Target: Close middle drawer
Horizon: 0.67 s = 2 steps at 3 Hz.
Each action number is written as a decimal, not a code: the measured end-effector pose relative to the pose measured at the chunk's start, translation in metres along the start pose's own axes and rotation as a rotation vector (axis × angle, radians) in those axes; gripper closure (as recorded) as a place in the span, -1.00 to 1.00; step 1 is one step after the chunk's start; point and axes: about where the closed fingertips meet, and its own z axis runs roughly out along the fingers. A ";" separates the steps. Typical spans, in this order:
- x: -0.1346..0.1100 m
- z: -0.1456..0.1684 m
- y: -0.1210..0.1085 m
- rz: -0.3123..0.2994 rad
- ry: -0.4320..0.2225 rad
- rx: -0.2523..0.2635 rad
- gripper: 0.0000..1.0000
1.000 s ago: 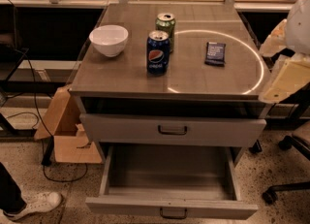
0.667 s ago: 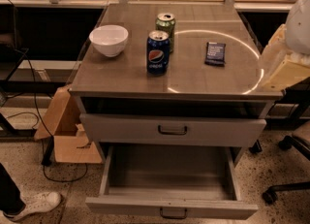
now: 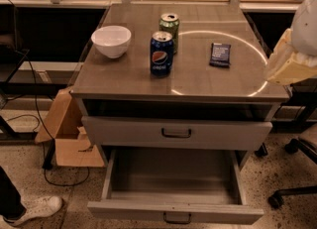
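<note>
The middle drawer (image 3: 173,178) is pulled far out at the bottom of the grey cabinet. Its plain grey inside is empty, and its low front panel carries a small dark loop handle (image 3: 177,218). Above it, the drawer with the taller front panel (image 3: 124,133) stands nearly shut. Only a white and cream part of my gripper (image 3: 290,64) shows at the right edge, level with the cabinet top and well above the open drawer. The rest of it is out of view past that edge.
On the cabinet top (image 3: 124,77) stand a white bowl (image 3: 111,40), a blue Pepsi can (image 3: 161,53), a green can (image 3: 169,25) and a dark snack bar (image 3: 220,54). A cardboard box (image 3: 69,134) stands on the floor to the left, with a person's shoe (image 3: 34,210) in front of it. An office chair base (image 3: 292,193) is at the right.
The cream part of my gripper at the right edge has closed. The drawers and the things on top have not moved.
</note>
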 end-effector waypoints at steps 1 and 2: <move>0.006 0.013 0.013 0.019 -0.003 -0.013 1.00; 0.027 0.054 0.047 0.076 -0.016 -0.054 1.00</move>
